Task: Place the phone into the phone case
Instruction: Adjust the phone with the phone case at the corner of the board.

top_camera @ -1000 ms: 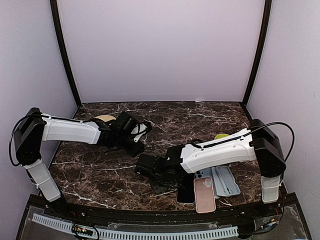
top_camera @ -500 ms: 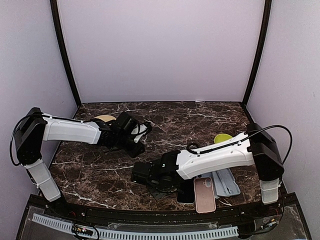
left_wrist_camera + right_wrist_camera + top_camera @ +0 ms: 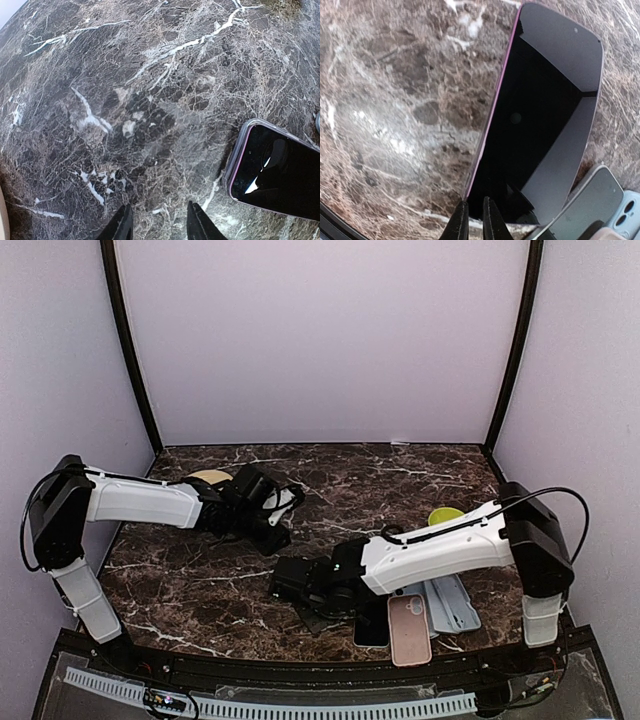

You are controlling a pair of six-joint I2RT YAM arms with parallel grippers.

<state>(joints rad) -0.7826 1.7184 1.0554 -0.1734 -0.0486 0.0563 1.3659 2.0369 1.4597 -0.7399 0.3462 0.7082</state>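
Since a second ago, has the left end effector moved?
No. The left end effector sits just right of the tan disc, exactly as before.

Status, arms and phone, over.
Left fingers open, empty. Right fingers shut on phone, by its end. Not cased yet; pink case at front edge, second phone beside it.

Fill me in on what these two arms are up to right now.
The right arm's tool reaches across the dark marble table and seems to pinch the near corner of the black, purple-edged phone. That phone sits apart from the pink phone case near the table's front edge, so it is not yet in it. The left arm's tool hovers open over bare marble, holding nothing, with the phone off to one side.
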